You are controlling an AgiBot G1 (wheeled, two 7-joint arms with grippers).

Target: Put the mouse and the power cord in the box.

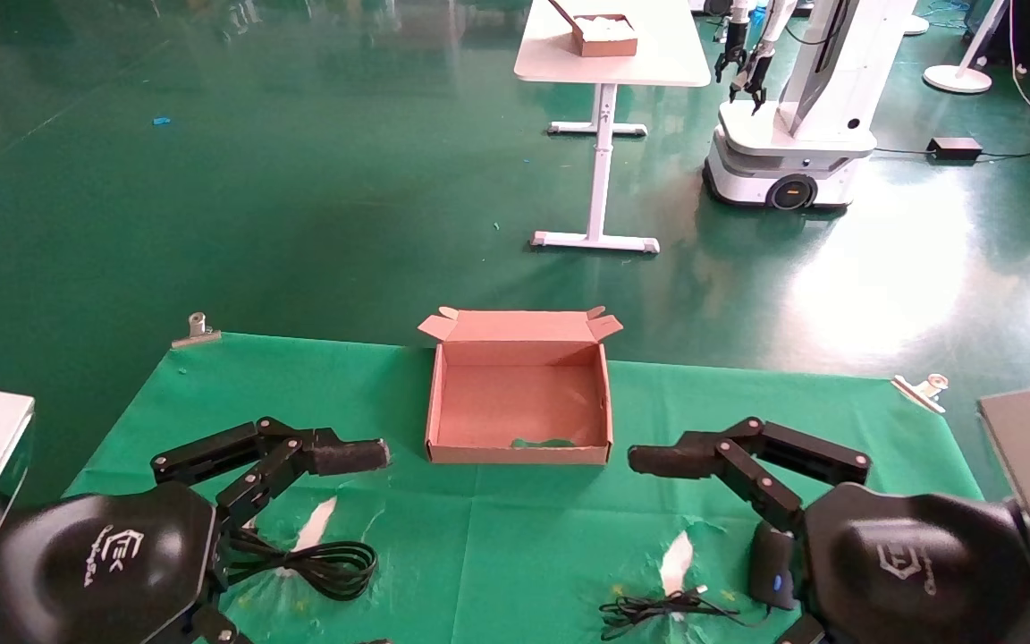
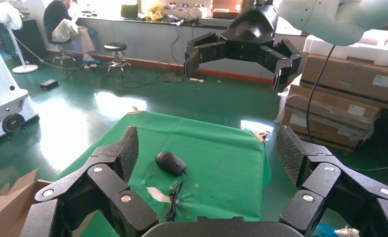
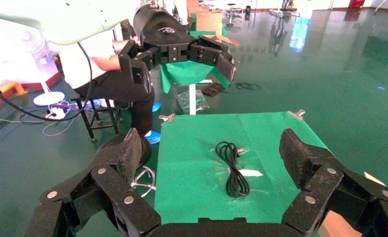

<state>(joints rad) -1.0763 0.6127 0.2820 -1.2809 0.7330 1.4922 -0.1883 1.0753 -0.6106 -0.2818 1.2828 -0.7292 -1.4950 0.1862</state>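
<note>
The box [image 1: 519, 407] lies open and empty at the table's middle back, lid flap raised away from me. The power cord [image 1: 327, 563] lies coiled on the green cloth at front left, also seen in the right wrist view [image 3: 234, 168]. My left gripper [image 2: 207, 143] hovers open over that side, one finger [image 1: 350, 456] pointing toward the box. The mouse [image 1: 770, 577] sits at front right, blue light showing, with its thin cable [image 1: 658, 610] bunched beside it. My right gripper [image 3: 209, 148] hovers open above the mouse [image 2: 171, 162], nothing between its fingers [image 1: 658, 461].
Metal clips [image 1: 196, 329] [image 1: 922, 390] pin the green cloth [image 1: 515, 537] at its back corners. Torn white patches [image 1: 676, 562] show in the cloth. Beyond stand a white table [image 1: 609, 54] with a small brown box and another robot [image 1: 792, 134].
</note>
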